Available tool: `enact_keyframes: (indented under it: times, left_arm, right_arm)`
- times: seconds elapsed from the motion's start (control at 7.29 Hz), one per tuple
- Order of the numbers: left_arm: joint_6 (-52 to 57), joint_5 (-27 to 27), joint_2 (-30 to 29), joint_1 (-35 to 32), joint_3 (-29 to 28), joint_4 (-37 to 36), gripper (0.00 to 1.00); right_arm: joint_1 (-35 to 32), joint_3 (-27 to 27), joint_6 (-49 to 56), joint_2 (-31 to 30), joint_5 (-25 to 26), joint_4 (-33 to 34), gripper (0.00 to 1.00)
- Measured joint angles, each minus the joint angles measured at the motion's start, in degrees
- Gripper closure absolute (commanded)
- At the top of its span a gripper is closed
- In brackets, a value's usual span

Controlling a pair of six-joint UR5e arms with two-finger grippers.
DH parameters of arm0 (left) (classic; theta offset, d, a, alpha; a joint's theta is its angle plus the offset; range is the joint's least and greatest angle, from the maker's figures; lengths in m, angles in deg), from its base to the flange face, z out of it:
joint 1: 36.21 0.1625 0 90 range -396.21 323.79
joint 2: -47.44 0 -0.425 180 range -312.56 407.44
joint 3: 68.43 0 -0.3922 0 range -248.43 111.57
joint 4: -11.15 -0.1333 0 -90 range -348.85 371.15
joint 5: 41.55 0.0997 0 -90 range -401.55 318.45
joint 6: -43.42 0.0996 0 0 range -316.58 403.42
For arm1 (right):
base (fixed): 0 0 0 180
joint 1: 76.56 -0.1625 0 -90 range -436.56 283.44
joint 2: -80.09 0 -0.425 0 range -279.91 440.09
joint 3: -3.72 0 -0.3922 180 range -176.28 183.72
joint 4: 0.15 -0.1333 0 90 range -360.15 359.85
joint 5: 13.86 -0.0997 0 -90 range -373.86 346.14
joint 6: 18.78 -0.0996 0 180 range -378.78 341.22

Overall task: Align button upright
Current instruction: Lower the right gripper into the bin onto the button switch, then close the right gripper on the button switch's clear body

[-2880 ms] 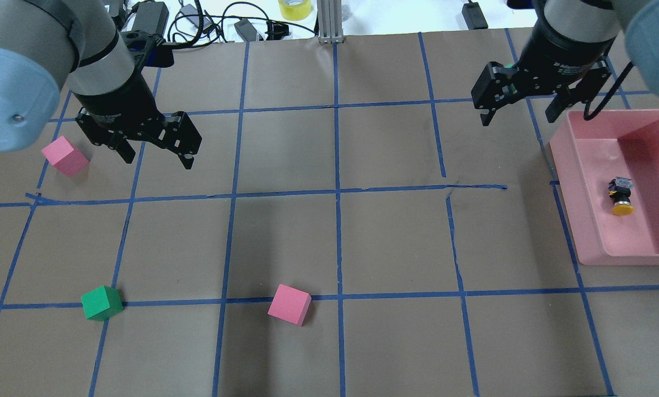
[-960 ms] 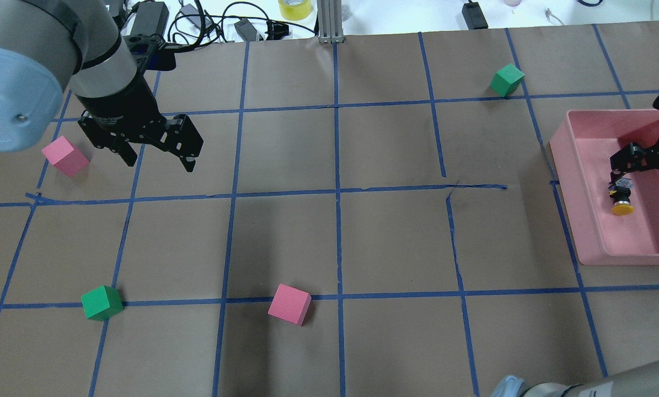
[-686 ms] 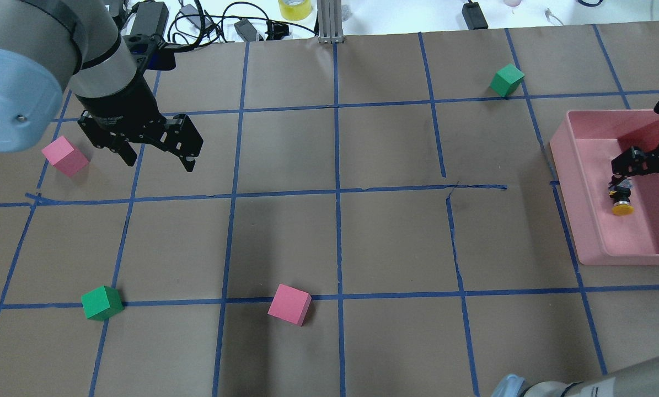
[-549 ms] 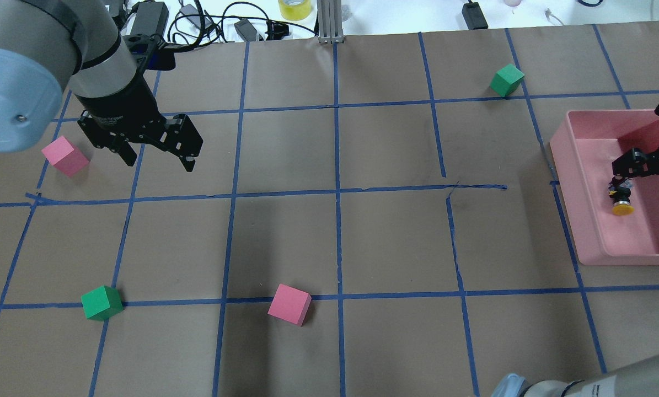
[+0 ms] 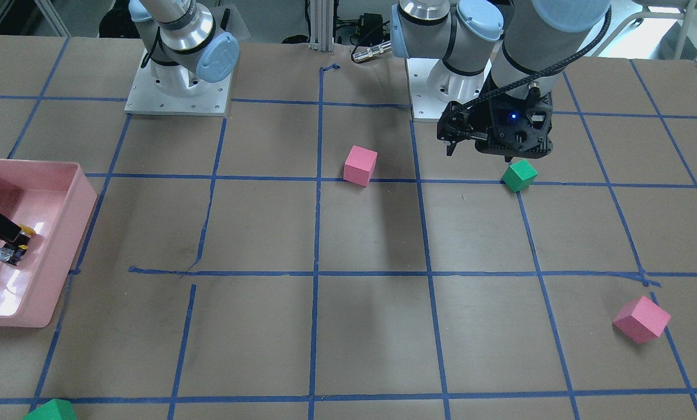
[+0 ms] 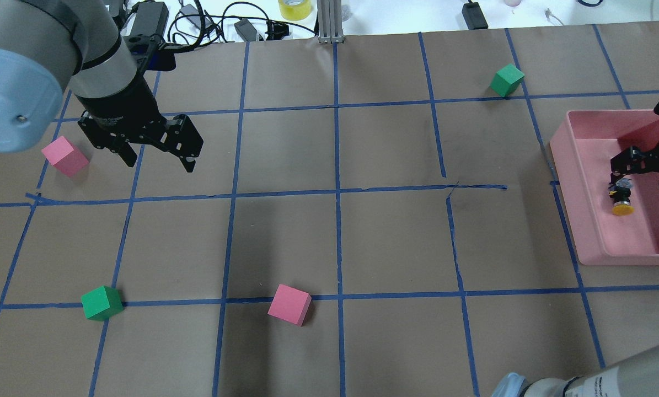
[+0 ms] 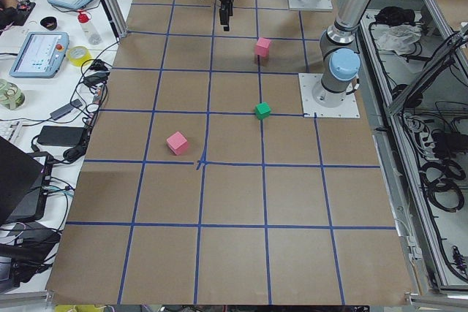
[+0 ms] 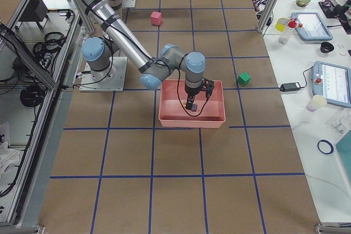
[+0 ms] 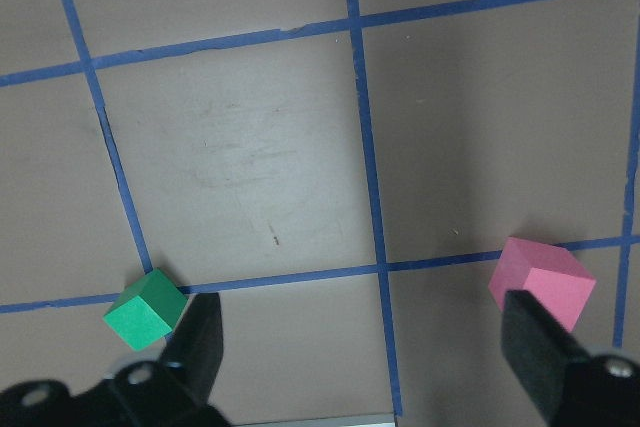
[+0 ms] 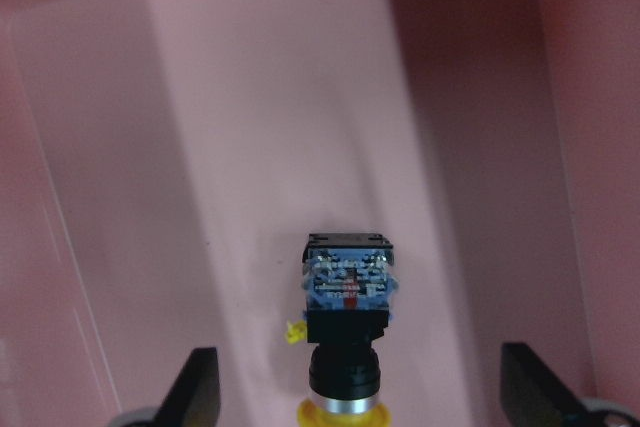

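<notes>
Brown paper-covered table (image 6: 395, 242) with blue tape grid (image 6: 339, 242); cluttered white bench (image 8: 307, 135) alongside.

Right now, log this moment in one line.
button: on side in bin | right pincer: open, over button | left pincer: open, over table

button (image 5: 11, 251) lying in pink bin (image 5: 68, 245)

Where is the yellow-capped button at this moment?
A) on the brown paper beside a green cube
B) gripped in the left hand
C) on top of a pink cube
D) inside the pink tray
D: the button lies on its side on the floor of the pink tray.
</notes>
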Motion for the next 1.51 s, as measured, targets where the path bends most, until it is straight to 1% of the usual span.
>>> enact_keyframes:
  times: [0.14,0.41,1.51]
  left_arm:
    - [0.0,0.0,0.0,0.0,0.0,0.0,0.00]
    - [-0.1,-0.1,0.0,0.0,0.0,0.0,0.00]
    - [-0.2,-0.4,-0.2,0.0,0.5,-0.3,0.00]
  right_arm:
    - [0.0,0.0,0.0,0.8,-1.6,1.3,0.00]
    - [0.0,0.0,0.1,1.8,-2.6,3.1,0.00]
    - [0.0,0.1,1.2,3.6,-1.9,3.5,0.02]
